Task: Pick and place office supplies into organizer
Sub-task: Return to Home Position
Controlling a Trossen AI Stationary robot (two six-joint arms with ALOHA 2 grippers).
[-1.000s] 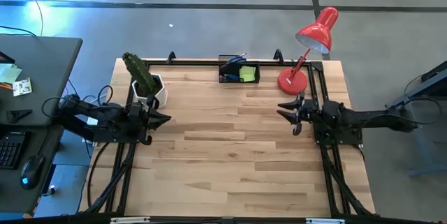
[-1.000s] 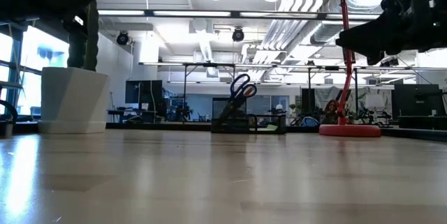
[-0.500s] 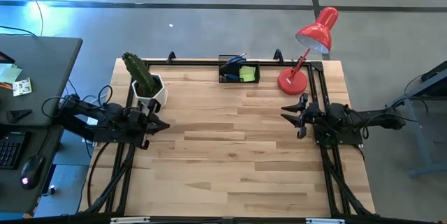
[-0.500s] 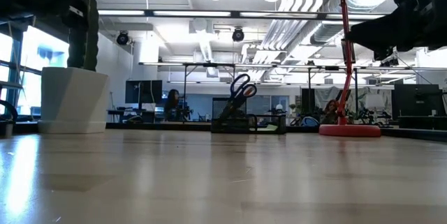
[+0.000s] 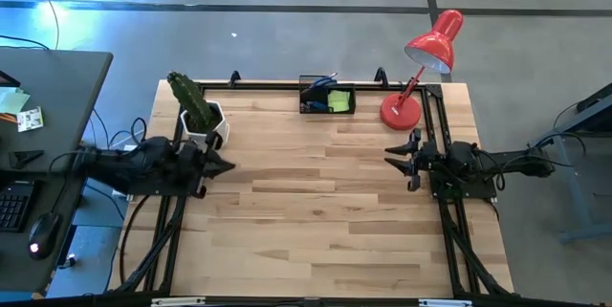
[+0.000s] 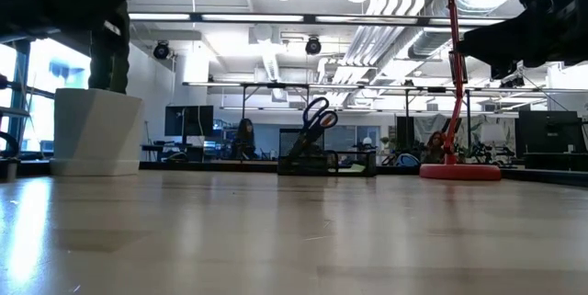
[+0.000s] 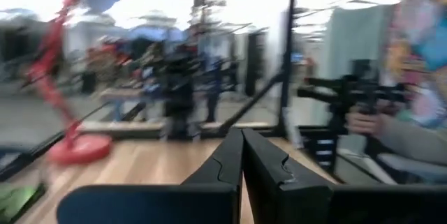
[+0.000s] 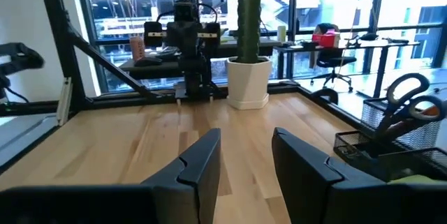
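The black organizer (image 5: 327,96) stands at the table's far edge. In it are the blue-handled scissors (image 6: 317,116), upright, and the lime-green sticky pad (image 5: 338,101). The right wrist view shows the organizer (image 8: 391,140) with the scissors' handles (image 8: 412,95) above it. My left gripper (image 5: 228,166) hovers at the table's left edge beside the cactus pot, and the left wrist view shows it shut (image 7: 242,135). My right gripper (image 5: 390,154) hovers at the right edge near the lamp's base, open (image 8: 246,140) and empty. I see no pencils, pen or blue block lying apart on the table.
A red desk lamp (image 5: 421,68) stands at the far right corner. A cactus in a white pot (image 5: 199,116) stands at the far left. A black frame rail (image 5: 277,85) runs along the far edge. Bare wood (image 5: 316,202) lies between the two arms.
My right arm has barely moved its gripper, then held still. My left arm has turned a little in place, while its gripper has stayed beside the cactus pot. Nothing on the table has moved.
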